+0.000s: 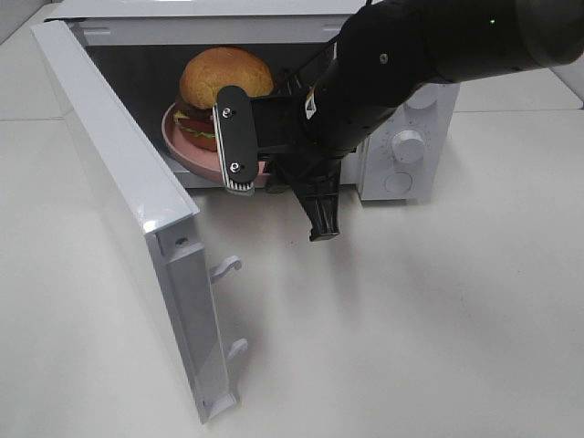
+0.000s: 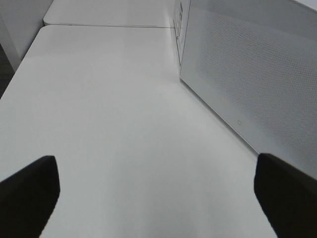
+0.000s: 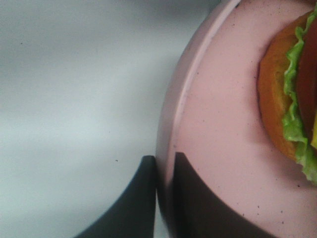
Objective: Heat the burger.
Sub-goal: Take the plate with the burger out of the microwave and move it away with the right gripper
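On the left of the high view the microwave door (image 1: pixel 137 228) stands swung wide open, its inner edge with two white latch hooks facing the worktop (image 1: pixel 411 338). The left tool (image 2: pixel 153 198) does not appear in the high view; its own wrist camera shows two dark fingers (image 2: pixel 27 193) spread far apart above bare white worktop (image 2: pixel 114 119), nothing between them, with the dotted face of the door (image 2: pixel 257 84) just beside.

Further right, inside the open cavity of the white microwave (image 1: pixel 401 100), sits the burger (image 1: pixel 222 80): a brown bun over lettuce and a red layer, resting on a pink plate (image 1: pixel 187 149). The plate lies at the cavity's front, its near rim at the opening's lower edge.

The right tool (image 1: pixel 239 175) reaches in from the right on a thick black arm (image 1: pixel 411 64) that crosses in front of the control panel. Its wrist camera shows the two dark fingers (image 3: pixel 143 198) pressed nearly together, pinching the raised rim of the plate (image 3: pixel 218 124), one finger outside the rim and one on the plate's inner surface. The burger (image 3: pixel 282 94) lies well inside the plate, apart from the fingers, its lettuce edge showing.

At the far right, two white dials (image 1: pixel 408 146) on the microwave's panel peek out beneath the arm.
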You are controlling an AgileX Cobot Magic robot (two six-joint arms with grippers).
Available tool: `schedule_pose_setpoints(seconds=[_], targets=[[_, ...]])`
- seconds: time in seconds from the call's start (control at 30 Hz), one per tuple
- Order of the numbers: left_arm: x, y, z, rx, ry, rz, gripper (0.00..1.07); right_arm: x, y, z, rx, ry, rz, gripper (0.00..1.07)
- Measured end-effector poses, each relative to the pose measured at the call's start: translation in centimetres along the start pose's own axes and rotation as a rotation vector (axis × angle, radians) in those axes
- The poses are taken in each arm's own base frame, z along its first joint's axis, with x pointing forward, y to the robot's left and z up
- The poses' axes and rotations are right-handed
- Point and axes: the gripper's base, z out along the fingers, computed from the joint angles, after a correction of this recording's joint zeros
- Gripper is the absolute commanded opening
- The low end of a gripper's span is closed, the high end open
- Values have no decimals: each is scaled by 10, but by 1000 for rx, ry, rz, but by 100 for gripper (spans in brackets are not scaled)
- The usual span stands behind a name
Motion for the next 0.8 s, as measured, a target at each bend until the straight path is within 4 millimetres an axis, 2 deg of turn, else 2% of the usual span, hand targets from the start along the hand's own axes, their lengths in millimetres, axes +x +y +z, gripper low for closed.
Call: schedule_pose_setpoints(seconds=[0.27, 0.33, 0.8], targets=[[0, 0, 0, 0, 0, 0, 100, 7, 14, -13, -11, 10, -41, 0], [0, 0, 0, 0, 0, 0, 100, 11, 22, -22, -13, 17, -63, 0], [0, 0, 0, 0, 0, 0, 100, 24, 50, -50, -19, 30, -73, 0]])
